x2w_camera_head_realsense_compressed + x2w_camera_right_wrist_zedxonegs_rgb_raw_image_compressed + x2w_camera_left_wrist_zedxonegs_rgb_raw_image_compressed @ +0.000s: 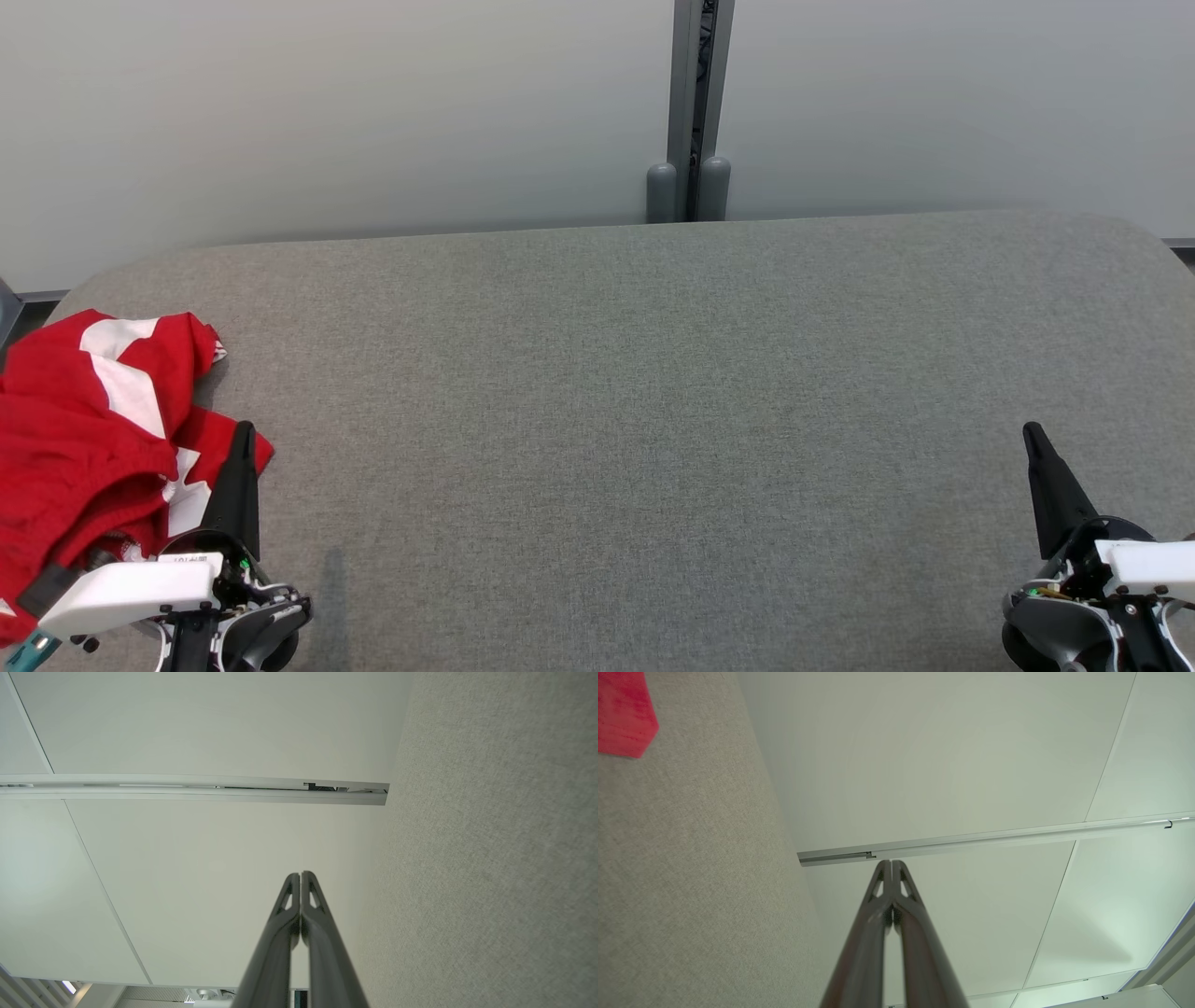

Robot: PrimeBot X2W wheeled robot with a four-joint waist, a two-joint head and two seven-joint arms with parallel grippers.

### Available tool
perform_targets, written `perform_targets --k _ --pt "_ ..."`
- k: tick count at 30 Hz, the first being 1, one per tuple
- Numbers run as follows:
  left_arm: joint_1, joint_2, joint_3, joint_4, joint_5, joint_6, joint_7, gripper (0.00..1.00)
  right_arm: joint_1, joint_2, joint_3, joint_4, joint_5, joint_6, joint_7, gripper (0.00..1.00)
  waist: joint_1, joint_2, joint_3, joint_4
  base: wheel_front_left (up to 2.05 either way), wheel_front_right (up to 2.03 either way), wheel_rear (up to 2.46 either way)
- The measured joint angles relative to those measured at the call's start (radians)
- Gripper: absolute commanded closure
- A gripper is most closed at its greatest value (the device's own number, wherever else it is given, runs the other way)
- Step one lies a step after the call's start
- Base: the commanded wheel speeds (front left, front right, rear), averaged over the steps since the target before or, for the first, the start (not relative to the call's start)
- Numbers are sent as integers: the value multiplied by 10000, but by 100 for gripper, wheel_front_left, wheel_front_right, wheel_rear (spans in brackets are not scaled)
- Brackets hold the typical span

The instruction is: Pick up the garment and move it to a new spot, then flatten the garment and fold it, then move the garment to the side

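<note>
I am watching my left fingers (pixel 238 485) pressing together with nothing between them, pointing up right at the right-hand edge of the garment (pixel 84 439); I cannot tell whether they are touching the cloth. My right fingers (pixel 1050 485) are likewise pressing together on nothing, well apart at the near right of the grey table (pixel 597 373). The garment, red with white patches, is lying crumpled at the table's near left. Behind the table, a pale wall (pixel 327 112) and a grey post (pixel 691 112) are standing.
</note>
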Motion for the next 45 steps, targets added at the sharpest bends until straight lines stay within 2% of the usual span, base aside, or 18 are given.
perform_targets --k 35,36,45 --pt "0 0 0 0 0 0 0 100 0 0 0 0 0 0 0 100 0 0 0 0 0 0 0" --pt "17 -4 -4 29 0 2 -4 0 16 6 0 23 0 0 -2 0 0 0 0 0 0 0 0" --pt "492 -165 -236 314 -15 2 -272 0 438 182 50 194 77 -13 -125 0 0 0 6 4 0 0 0"
